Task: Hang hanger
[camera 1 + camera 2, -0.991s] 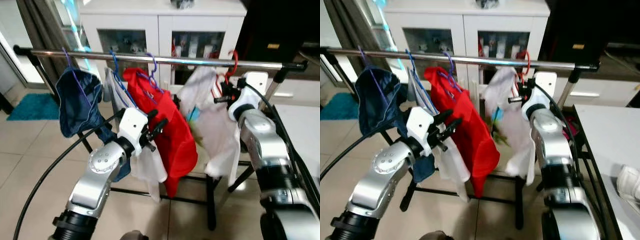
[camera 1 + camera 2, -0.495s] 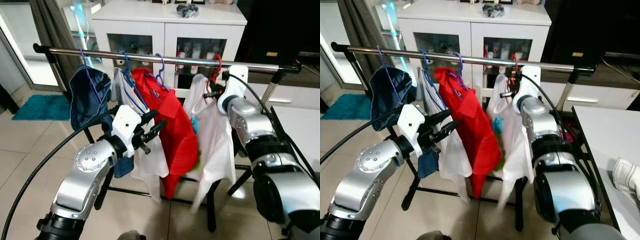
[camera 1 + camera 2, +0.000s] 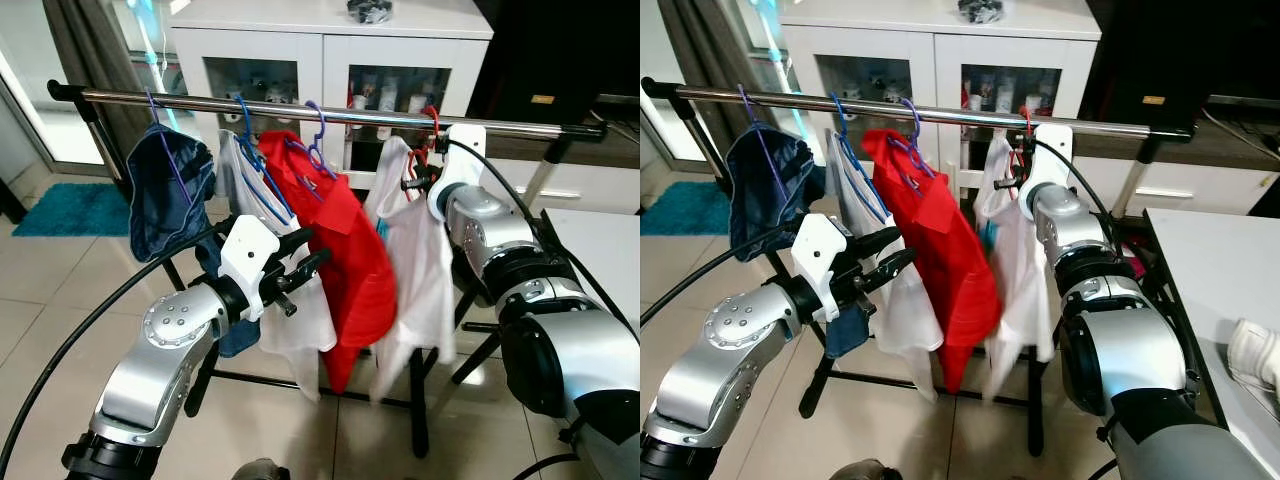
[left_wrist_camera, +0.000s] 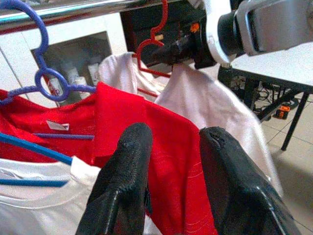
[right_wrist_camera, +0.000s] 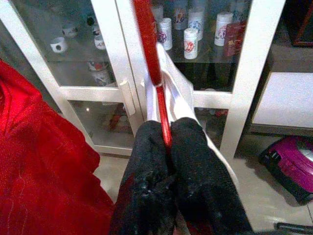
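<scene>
Black fingers (image 5: 159, 161) of the right gripper (image 5: 166, 134) pinch the red hanger (image 5: 152, 58) tight. Its hook sits over the metal rail (image 3: 330, 112), near the rail's right end. A white shirt (image 3: 415, 270) hangs from it. Next to that on the rail hang a red shirt (image 3: 345, 250), another white shirt (image 3: 290, 320) on a blue hanger (image 3: 255, 165), and a dark blue cloth (image 3: 165, 190). The left gripper (image 4: 171, 142) floats in front of the red shirt, fingers (image 4: 124, 176) apart and holding nothing. A white cabinet (image 3: 320, 40) stands behind.
</scene>
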Robot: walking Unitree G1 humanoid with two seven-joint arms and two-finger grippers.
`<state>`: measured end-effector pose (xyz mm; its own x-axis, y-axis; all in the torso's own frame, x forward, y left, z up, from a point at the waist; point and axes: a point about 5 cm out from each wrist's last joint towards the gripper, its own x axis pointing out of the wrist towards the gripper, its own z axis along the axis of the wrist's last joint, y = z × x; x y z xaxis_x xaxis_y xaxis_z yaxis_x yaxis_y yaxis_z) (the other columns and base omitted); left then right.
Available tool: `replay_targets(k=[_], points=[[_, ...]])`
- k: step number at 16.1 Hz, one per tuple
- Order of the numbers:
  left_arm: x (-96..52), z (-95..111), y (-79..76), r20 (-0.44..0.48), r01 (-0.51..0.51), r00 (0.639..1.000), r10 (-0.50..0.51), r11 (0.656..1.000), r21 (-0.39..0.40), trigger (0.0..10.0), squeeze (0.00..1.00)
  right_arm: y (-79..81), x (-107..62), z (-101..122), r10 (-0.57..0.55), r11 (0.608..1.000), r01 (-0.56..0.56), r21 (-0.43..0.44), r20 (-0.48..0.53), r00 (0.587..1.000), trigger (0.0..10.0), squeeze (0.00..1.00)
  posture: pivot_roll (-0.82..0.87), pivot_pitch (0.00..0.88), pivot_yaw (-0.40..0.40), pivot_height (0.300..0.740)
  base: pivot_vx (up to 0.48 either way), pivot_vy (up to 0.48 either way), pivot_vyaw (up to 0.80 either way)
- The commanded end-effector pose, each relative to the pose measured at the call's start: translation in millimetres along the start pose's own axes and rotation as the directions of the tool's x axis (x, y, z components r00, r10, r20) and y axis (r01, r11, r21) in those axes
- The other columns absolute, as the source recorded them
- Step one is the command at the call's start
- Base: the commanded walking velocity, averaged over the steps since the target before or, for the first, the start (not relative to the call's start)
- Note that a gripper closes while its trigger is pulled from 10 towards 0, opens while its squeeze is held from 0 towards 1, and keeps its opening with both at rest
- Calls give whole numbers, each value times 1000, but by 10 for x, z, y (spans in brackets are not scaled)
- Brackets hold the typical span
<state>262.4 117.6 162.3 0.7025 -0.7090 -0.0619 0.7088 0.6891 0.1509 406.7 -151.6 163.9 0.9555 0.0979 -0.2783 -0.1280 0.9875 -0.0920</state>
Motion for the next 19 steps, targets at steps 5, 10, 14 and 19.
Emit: replay_targets(k=[5,10,14,19], points=[[-16,29,36,48,-61,997,63,997,-47,10000,0,-104,-99,93,129,991,-132,4,173,976,10000,1000,131,18,29,740,0,0,0],[16,-31,107,49,-147,987,152,985,-89,10000,0,-270,-387,83,171,983,-184,11,313,934,10000,1000,92,0,57,740,0,0,0],[-99,-171,154,-6,-411,911,412,908,-78,10000,0,-197,-1232,-215,127,981,-177,81,422,898,10000,1000,47,0,77,740,0,0,0],[-290,-331,15,-35,-463,886,462,879,-116,10000,0,-35,-1645,-819,-21,990,-22,141,296,955,10000,0,40,0,70,740,0,0,0]])
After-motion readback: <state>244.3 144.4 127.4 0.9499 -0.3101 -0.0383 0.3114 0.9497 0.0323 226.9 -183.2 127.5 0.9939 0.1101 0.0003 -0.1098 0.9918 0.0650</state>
